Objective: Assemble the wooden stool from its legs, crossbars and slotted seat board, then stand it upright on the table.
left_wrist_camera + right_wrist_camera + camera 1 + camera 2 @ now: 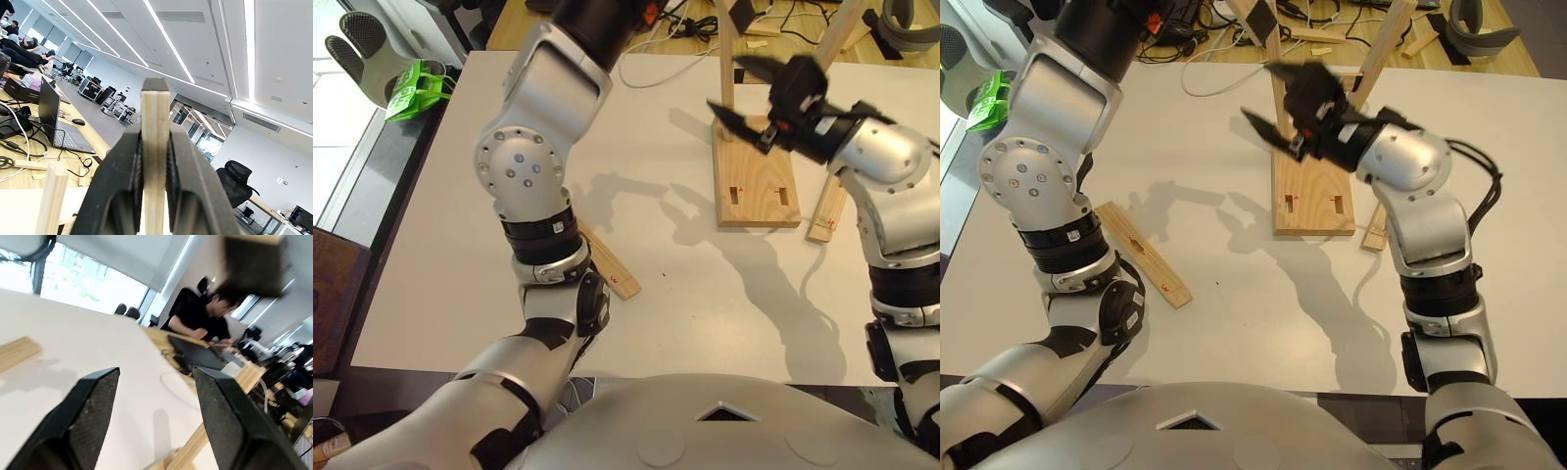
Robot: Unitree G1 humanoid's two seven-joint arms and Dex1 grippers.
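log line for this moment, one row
left tool: shut on leg | right tool: open, over seat board | loose bar: flat on table

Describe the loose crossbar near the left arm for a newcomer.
On the white table, look front-left beside the robot's left arm: a crossbar lies flat, diagonal. Unlike the seat board bearing upright legs, it lies alone with one slot.

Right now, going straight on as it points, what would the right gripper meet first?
Probably the upright leg in the seat board, just ahead of the open right gripper; depth unclear, it could pass beside.
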